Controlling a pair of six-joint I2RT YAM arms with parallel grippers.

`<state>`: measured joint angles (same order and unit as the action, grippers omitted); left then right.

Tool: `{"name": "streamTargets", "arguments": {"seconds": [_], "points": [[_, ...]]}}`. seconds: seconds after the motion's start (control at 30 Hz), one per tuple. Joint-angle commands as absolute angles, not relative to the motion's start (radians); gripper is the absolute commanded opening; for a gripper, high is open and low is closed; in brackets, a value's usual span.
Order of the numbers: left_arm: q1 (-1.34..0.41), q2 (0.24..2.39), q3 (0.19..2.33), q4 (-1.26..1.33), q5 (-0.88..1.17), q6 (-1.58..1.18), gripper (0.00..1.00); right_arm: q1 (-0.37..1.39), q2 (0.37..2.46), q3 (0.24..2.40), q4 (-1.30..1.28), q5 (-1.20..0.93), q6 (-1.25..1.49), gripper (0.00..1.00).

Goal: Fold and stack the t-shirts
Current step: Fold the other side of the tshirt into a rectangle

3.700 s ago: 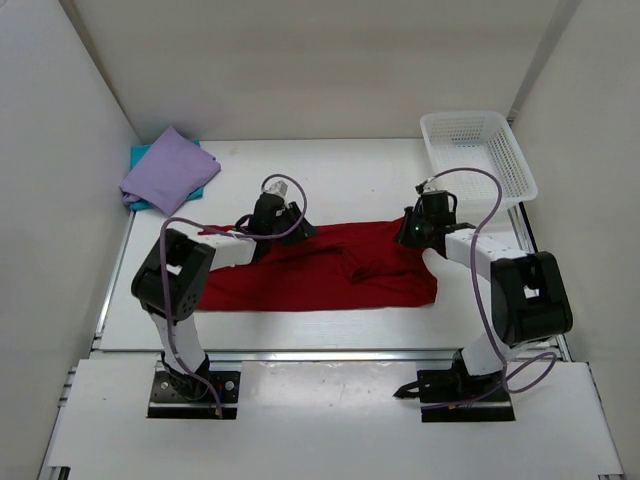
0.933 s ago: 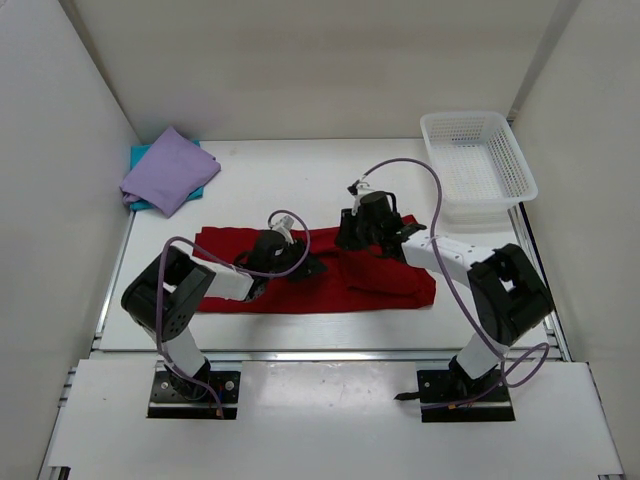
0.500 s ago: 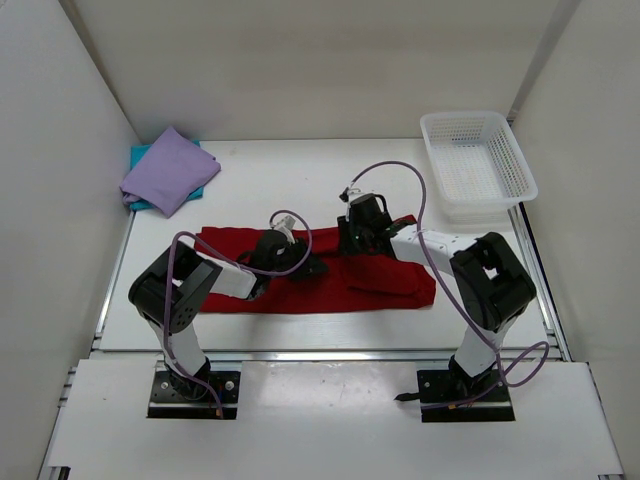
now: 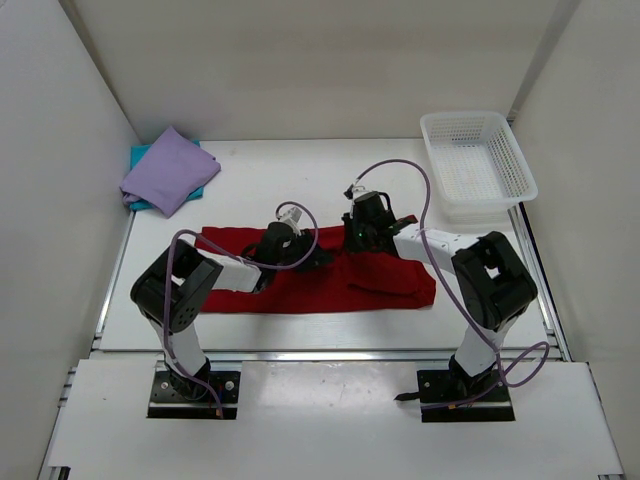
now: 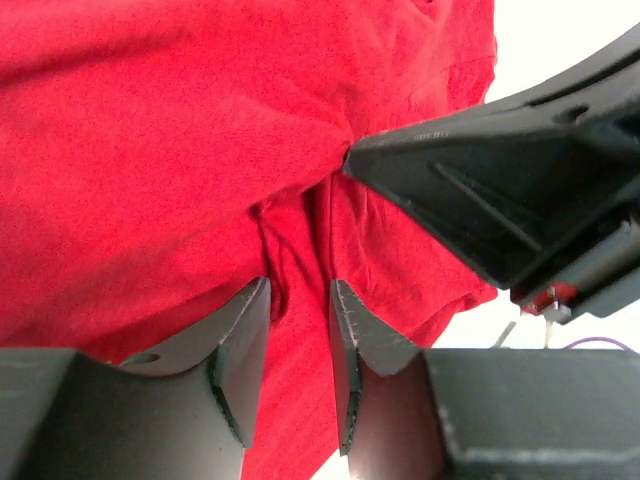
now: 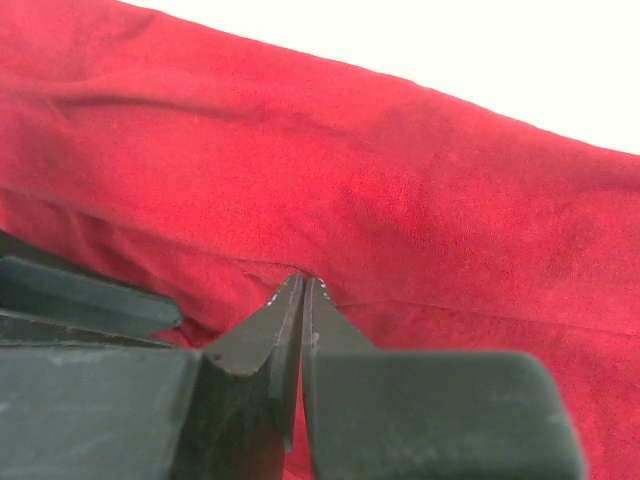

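Right wrist view shows the right gripper clenched on only a thin pinch of the dark red shirt, which lies spread on the desk. That pinch may slip out when lifted. The left gripper, jaws narrowly parted over a crease, sits close enough that the two could collide.

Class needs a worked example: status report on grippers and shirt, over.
Left gripper open over red shirt's fold. Right gripper shut on it, mid-length. Grippers close together; basket well aside.
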<state>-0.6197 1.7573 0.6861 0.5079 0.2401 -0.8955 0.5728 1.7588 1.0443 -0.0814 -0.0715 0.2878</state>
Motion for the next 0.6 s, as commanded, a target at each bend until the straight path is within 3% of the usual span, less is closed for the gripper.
{"name": "streamTargets", "arguments": {"seconds": [0.0, 0.43, 0.57], "points": [[-0.635, 1.778, 0.753, 0.470, 0.216, -0.848, 0.42, 0.563, 1.697, 1.062, -0.051, -0.075, 0.273, 0.00], [-0.664, 1.833, 0.813, 0.468, 0.193, -0.836, 0.45, 0.531, 1.652, 1.068, -0.057, -0.164, 0.288, 0.00], [-0.678, 1.804, 0.782, 0.492, 0.160, -0.833, 0.31, 0.525, 1.646, 1.052, -0.046, -0.173, 0.299, 0.00]]}}
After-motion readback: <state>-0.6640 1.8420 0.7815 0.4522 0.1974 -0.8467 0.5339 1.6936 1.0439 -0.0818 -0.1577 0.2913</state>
